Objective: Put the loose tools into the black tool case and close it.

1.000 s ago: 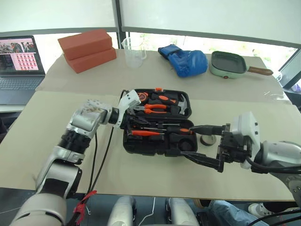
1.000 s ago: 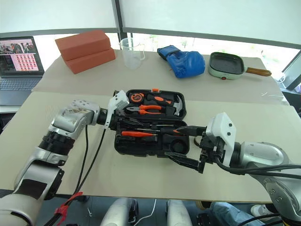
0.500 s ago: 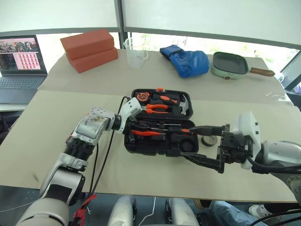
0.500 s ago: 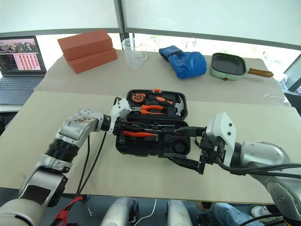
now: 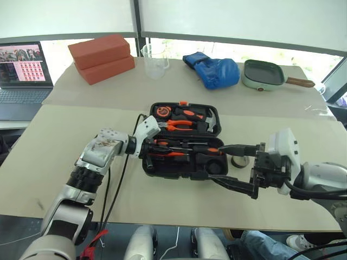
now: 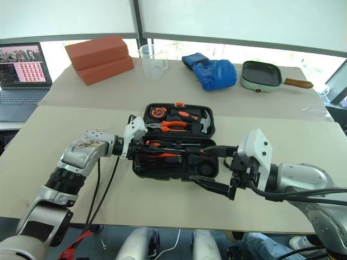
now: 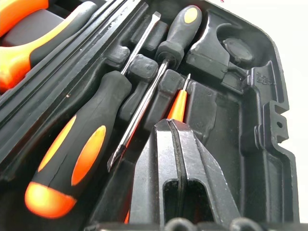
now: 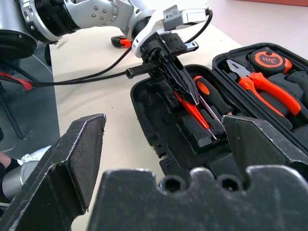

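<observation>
My left gripper [image 8: 185, 91] is shut, empty, over the small orange tester screwdriver [image 7: 177, 105], down in the front half of the open black tool case [image 5: 181, 169] mid-table. Two screwdrivers [image 7: 82, 149] are already sitting in their slots beside it. Right gripper [image 5: 230, 165] hangs wide open, holding nothing, at the case's right end, with the tape roll [image 5: 239, 161] on the table just beyond.

— What do the arms look like?
— Silver-grey metal segments with black ribbed joints; the left gripper [image 6: 142, 153] has a white housing and black fingers, with black cables trailing from it.
— And the other?
— The right gripper [image 5: 223, 165] has a bulky white casing, long black fingers and screw holes at their base.
</observation>
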Controlling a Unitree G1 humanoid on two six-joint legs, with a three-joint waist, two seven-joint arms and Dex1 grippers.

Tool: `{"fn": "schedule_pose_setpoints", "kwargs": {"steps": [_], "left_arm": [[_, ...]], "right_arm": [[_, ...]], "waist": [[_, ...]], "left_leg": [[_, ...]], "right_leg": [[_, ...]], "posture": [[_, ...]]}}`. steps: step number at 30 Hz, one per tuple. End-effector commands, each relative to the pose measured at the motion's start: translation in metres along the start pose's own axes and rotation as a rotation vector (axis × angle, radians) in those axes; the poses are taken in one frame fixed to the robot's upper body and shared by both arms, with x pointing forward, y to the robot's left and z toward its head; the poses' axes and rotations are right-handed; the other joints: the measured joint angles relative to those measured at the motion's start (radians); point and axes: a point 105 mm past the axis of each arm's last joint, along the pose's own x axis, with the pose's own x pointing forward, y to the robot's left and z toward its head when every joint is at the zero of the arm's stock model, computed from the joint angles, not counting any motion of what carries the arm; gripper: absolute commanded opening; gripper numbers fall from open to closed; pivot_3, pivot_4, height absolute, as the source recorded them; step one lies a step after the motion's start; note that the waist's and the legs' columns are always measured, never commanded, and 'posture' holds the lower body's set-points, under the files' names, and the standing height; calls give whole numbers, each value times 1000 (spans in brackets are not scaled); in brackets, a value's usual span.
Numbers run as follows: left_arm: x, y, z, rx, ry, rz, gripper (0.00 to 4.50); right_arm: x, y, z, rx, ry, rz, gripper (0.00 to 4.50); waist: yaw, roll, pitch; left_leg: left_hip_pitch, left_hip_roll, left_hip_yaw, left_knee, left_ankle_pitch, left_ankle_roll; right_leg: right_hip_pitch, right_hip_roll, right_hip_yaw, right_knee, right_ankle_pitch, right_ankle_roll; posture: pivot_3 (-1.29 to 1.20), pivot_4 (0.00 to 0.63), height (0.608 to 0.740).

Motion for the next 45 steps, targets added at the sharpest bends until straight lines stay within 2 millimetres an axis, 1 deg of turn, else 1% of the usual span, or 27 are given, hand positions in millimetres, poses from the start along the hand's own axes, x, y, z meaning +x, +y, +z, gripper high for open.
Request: {"fn": "schedule_pose_setpoints", "kwargs": {"steps": [1, 6, 9, 11, 13, 14, 18, 25, 35, 37, 40, 41, 44, 45], "left_arm": [[-4, 2, -16, -30, 42, 27, 20], [-10, 4, -21, -32, 58, 39, 20], [-12, 5, 1, -109, -49, 26, 20], [-13, 6, 14, -117, -86, 15, 20], [-13, 10, 21, -107, -93, 14, 20], [-12, 12, 21, -105, -85, 18, 20], [-4, 13, 10, -94, -38, 16, 20], [5, 6, -5, -85, 23, -19, 20], [-4, -6, -29, -44, 94, -34, 20], [-7, -3, -31, -43, 87, -1, 20], [-11, 2, -28, -41, 61, 31, 20], [-12, 3, -22, -36, 33, 34, 20], [-21, -1, 5, -11, -89, 0, 20], [-23, -2, 10, -9, -113, -10, 20]], "right_arm": [[0, -1, 7, -26, -24, -4, 4500], [1, -2, 7, -26, -27, -3, 4500], [1, -3, 6, -27, -24, -3, 4500], [1, -3, 6, -25, -24, -1, 4500], [1, -3, 6, -24, -23, 1, 4500], [2, -3, 6, -24, -23, 1, 4500], [2, -3, 7, -25, -24, 0, 4500], [1, -2, 7, -25, -23, -7, 4500], [1, -1, 7, -23, -29, -13, 4500], [2, -2, 8, -19, -35, -13, 4500], [3, -2, 9, -13, -45, -8, 4500], [3, -2, 9, -14, -45, -7, 4500], [3, -2, 9, -14, -44, -5, 4500], [3, -2, 9, -14, -44, -4, 4500]], "waist": [[0, 0, 0], [-2, 0, 0], [-1, 0, 0], [0, 0, 0], [1, 0, 0], [2, 0, 0], [1, 0, 0], [0, 0, 0], [-3, 1, -1], [-2, 1, -1], [-1, 1, -1], [-1, 1, -1], [-2, 1, -1], [-2, 1, -1]], "left_leg": [[0, 0, 0, 0, 0, 0], [0, 0, 0, 0, 0, 0], [0, 0, 0, 0, 0, 0], [0, 0, 0, 0, 0, 0], [-1, 0, 0, 0, 0, 0], [-1, 0, 0, 0, 0, 0], [-1, -1, 0, 0, 0, 0], [-1, 0, 0, 0, 0, 0], [0, 0, 0, -1, 0, 0], [1, 0, 0, -1, 0, 0], [1, 0, 0, 0, 0, 0], [1, 0, 0, 0, 0, 0], [1, 0, 0, 0, 0, 0], [1, 0, 0, 0, 0, 0]], "right_leg": [[0, 0, 0, 0, 0, 0], [0, 0, 0, 0, 0, 0], [0, 0, 0, 0, 0, 0], [0, 0, 0, 0, 0, 0], [-1, 0, 0, 0, 0, 0], [-1, 0, 0, 0, 0, 0], [0, 0, 0, 0, 0, 0], [-1, 0, 0, 0, 0, 0], [0, 0, 1, 0, 0, 0], [0, 0, 1, 0, 0, 0], [1, 0, 1, 0, 0, 0], [1, 0, 1, 0, 0, 0], [0, 0, 1, 1, 0, 0], [0, 0, 1, 1, 0, 0]], "posture": [[0, 150, 738], [0, 150, 738], [0, 150, 738], [0, 150, 738], [0, 150, 738], [0, 150, 738], [0, 150, 738], [0, 150, 738], [0, 150, 738], [0, 150, 738], [0, 150, 738], [0, 150, 738], [0, 150, 738], [0, 150, 738]]}}
